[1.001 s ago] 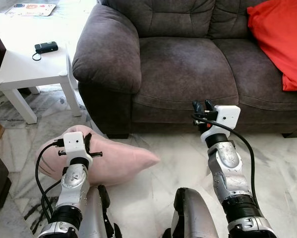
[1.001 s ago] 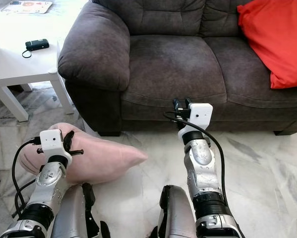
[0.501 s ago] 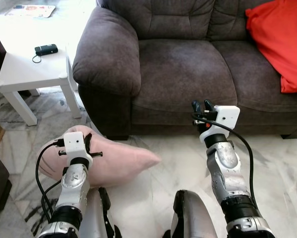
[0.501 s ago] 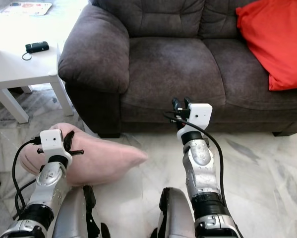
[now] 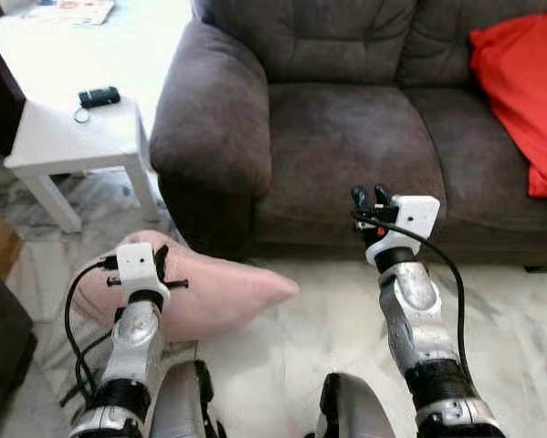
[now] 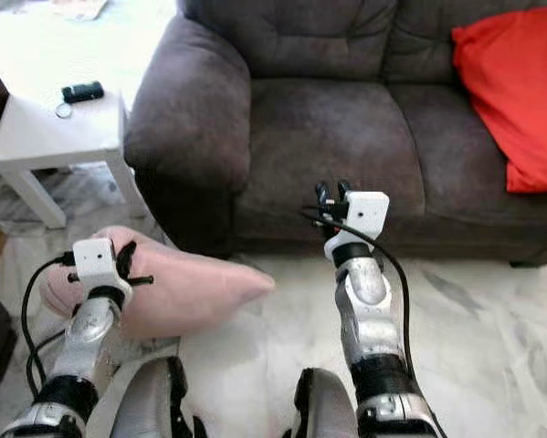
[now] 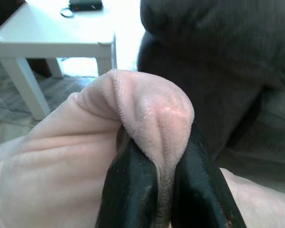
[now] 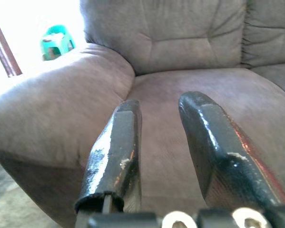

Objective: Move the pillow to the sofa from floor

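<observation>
Left gripper (image 7: pixel 163 190): both black fingers (image 7: pixel 130 185) are pinched tight on a raised fold of the pink pillow (image 5: pixel 220 294), the plush fabric bulging up and over the fingertips. Right gripper (image 8: pixel 159 142): fingers stand a narrow gap apart, holding nothing and touching nothing, raised in front of the sofa (image 5: pixel 346 137) seat edge and pointing toward the seat cushion.

The pillow is pale pink, soft and velvety, creased where it is gripped. It hangs from the left gripper above the marble floor (image 5: pixel 328 328) at the robot's left, just in front of the sofa's left armrest, one corner tapering toward the middle of the floor.

Sofa is dark grey-brown, with a red cushion (image 5: pixel 524 96) on its right side. A white side table (image 5: pixel 68 146) stands beside the armrest, a small black device (image 5: pixel 99 96) on top.
</observation>
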Controlling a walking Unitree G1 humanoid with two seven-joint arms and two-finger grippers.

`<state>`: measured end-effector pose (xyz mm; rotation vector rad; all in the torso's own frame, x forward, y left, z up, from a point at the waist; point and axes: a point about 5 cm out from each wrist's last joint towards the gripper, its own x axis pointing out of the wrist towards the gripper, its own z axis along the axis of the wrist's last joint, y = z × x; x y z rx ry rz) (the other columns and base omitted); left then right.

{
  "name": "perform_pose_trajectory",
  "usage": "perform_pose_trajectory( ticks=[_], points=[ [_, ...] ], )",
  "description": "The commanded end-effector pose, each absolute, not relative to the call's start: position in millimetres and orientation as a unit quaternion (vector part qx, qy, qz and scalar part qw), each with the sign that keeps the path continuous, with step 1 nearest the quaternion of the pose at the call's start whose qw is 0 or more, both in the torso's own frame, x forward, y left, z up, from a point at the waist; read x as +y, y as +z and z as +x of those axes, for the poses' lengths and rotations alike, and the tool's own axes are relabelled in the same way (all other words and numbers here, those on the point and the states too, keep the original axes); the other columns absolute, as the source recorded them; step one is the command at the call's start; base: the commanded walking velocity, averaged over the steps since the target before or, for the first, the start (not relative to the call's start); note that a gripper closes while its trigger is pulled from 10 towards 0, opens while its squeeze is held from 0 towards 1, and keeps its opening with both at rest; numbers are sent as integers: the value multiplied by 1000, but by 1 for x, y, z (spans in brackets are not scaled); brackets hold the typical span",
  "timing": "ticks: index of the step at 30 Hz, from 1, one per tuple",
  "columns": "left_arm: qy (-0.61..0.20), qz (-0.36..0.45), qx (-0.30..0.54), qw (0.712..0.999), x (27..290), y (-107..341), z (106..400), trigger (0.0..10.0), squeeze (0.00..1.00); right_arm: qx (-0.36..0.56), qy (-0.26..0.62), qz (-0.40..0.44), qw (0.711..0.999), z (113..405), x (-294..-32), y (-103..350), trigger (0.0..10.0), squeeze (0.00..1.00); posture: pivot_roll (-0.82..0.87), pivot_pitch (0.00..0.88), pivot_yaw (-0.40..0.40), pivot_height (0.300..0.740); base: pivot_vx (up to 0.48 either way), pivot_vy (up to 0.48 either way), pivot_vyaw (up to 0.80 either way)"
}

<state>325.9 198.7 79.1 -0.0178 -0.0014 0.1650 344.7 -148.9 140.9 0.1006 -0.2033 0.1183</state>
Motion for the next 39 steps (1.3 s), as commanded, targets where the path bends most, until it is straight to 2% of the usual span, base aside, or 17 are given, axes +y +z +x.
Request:
perform_pose_trajectory(
  ticks=[1, 13, 39],
  points=[
    [76, -3, -55, 996, 198, 102, 333, 10000, 0, -104, 56, 54, 991, 345, -151, 142, 10000, 0, 19, 109, -52, 673, 0, 0, 0],
    [72, -5, -55, 996, 196, 103, 334, 10000, 0, -103, 57, 54, 992, 346, -150, 142, 10000, 0, 21, 107, -51, 740, 0, 0, 0],
    [51, -9, -57, 997, 192, 106, 336, 10000, 0, -79, 69, 39, 994, 348, -149, 135, 10000, 0, 24, 104, -46, 740, 0, 0, 0]
  ],
)
